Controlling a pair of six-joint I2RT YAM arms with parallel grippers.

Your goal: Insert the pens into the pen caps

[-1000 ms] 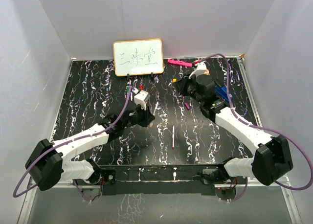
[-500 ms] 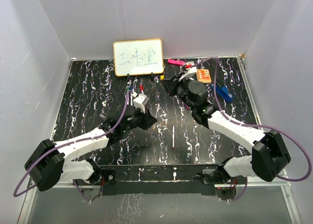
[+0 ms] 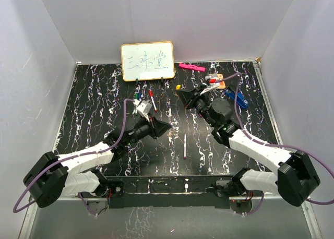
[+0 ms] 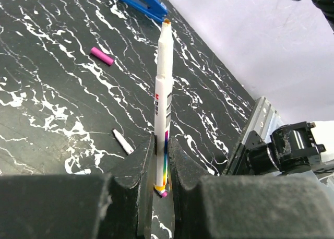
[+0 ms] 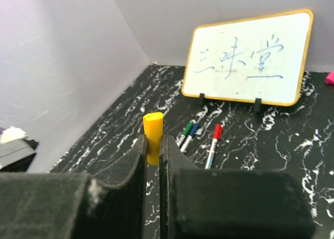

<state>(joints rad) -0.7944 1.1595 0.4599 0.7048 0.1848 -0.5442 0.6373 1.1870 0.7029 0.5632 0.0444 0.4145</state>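
While each wrist looked on: two grips, two views

Left wrist view showed the left gripper (image 4: 162, 160) clamped on a white pen (image 4: 163, 93), with a pink cap (image 4: 102, 56) lying beyond. Right wrist view showed the right gripper (image 5: 153, 150) pinching a yellow cap (image 5: 153, 129).

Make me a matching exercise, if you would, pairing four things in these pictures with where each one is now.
Things:
1. yellow cap
2. uncapped white pen
3. red-capped pen
4. whiteboard

Places:
a. lying on the table in front of the whiteboard
b. clamped in the left gripper
c. standing at the back of the table
d. clamped in the right gripper

Pairs: 1-d, 2-b, 3-a, 4-c.
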